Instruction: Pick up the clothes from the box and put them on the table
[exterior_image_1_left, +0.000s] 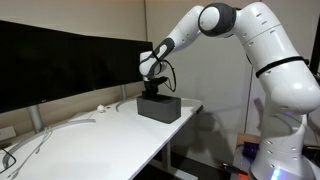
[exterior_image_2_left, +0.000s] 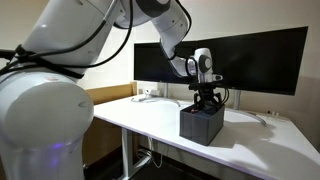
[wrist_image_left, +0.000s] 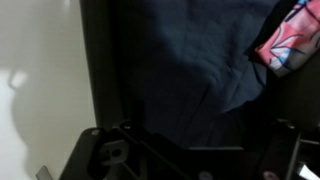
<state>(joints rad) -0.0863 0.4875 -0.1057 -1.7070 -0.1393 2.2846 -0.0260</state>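
Gripping nothing: black Robotiq gripper (exterior_image_1_left: 152, 88), jaws spread as wide as they go. Hangs straight above the small low dark grey rectangular box (exterior_image_1_left: 160, 108), fingertips down at its open top; same in an exterior view of the gripper (exterior_image_2_left: 205, 100) and box (exterior_image_2_left: 200, 125). Cannot tell whether touching the fabric below. From the wrist, only dark blurred fingers (wrist_image_left: 105, 155) along the bottom edge, one at each side.

Inside the box wall (wrist_image_left: 95, 60): plain dark navy soft cloth (wrist_image_left: 190, 60) filling most of the space, and pink-and-red patterned cloth with pale patches (wrist_image_left: 290, 40) bunched in one corner, lying against the navy one. Stands on the long white smooth-topped desk (exterior_image_1_left: 90, 140), near one edge, black monitors (exterior_image_1_left: 60, 60) behind.
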